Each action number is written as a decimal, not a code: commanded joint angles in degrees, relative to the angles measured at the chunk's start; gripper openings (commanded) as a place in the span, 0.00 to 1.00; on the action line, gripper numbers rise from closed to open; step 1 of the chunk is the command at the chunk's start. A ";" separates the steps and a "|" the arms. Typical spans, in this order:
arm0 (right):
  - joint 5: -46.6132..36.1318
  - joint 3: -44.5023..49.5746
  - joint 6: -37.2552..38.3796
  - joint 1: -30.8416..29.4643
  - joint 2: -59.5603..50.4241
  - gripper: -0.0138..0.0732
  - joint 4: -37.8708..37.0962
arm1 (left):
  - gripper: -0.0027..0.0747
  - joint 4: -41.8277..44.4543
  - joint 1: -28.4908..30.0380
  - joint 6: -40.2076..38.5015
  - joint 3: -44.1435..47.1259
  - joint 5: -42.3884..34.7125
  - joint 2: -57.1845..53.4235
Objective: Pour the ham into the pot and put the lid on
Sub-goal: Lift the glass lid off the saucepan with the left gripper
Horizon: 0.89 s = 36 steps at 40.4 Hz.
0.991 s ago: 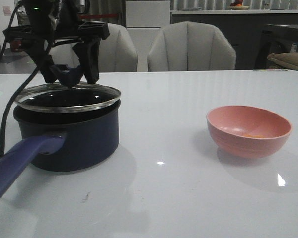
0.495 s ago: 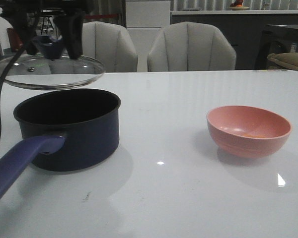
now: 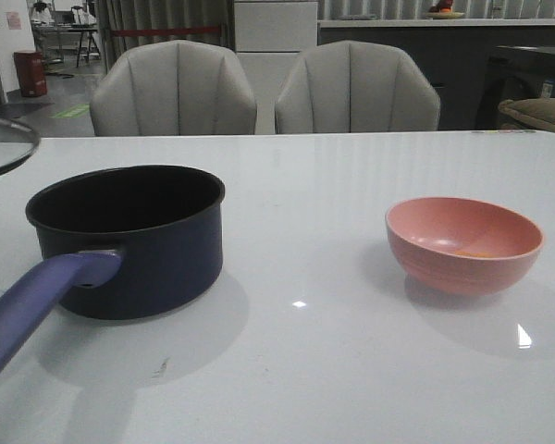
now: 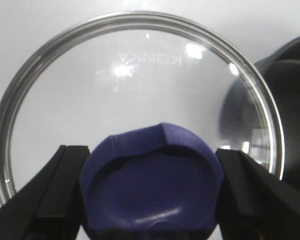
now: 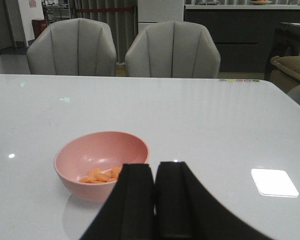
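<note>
White table (image 3: 351,351), uncovered pot (image 3: 129,240) left, left hand (image 4: 151,200) pinching lid (image 4: 135,75), right hand (image 5: 155,200) pressed together.

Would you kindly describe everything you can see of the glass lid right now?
The lid is a round disc of clear glass with a thin metal rim and faint lettering that reads mirrored. Its dark blue flared knob sits clamped between the left gripper's black fingers. It is held clear of the pot, off to the pot's left, with the white table showing through the glass. In the front view only a sliver of its edge shows at the left border.
</note>
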 commanded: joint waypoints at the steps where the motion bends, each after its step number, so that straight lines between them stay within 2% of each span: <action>1: -4.30 -0.30 -0.54 -0.41 -1.18 0.33 -0.43 | 0.30 -2.79 3.88 2.08 3.55 -5.99 -3.09; 10: -4.30 -0.30 -0.54 -0.41 -1.18 0.33 -0.43 | 0.30 -2.92 6.61 3.35 12.70 -14.41 -2.08; 27: -4.30 -0.30 -0.54 -0.41 -1.18 0.33 -0.43 | 0.31 -3.01 6.61 4.48 13.16 -18.11 4.26; 32: -4.30 -0.30 -0.54 -0.41 -1.18 0.33 -0.43 | 0.37 -3.01 6.61 4.48 13.16 -18.50 4.64; 36: -4.30 -0.30 -0.54 -0.41 -1.18 0.33 -0.43 | 0.49 -2.91 6.61 4.60 13.16 -18.61 4.64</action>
